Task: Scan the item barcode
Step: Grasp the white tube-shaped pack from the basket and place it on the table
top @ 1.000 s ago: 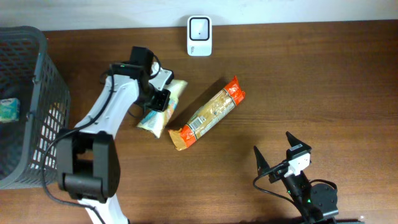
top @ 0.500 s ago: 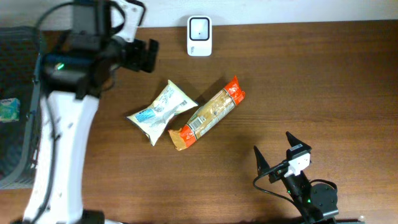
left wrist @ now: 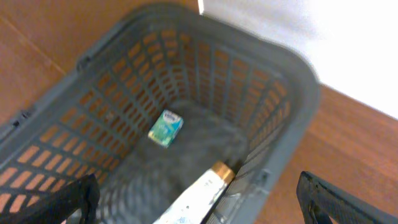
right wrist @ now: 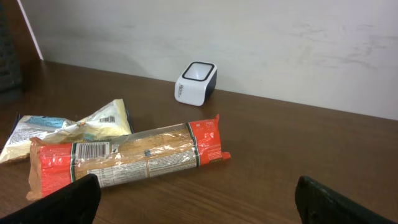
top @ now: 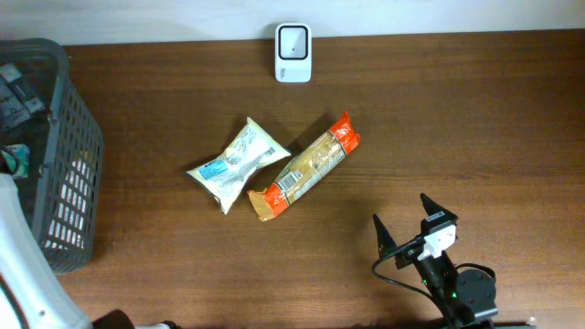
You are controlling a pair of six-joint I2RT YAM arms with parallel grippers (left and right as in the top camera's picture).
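Only right wrist shows apparent barcode (right wrist: 93,150) on orange packet (right wrist: 146,155)

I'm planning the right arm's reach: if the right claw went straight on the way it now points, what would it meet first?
Probably the orange packet, near its red end. The white scanner stands farther back by the wall. Depth is hard to judge here.

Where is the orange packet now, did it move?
No. The orange packet lies at the same spot and the same slant below the white scanner as before.
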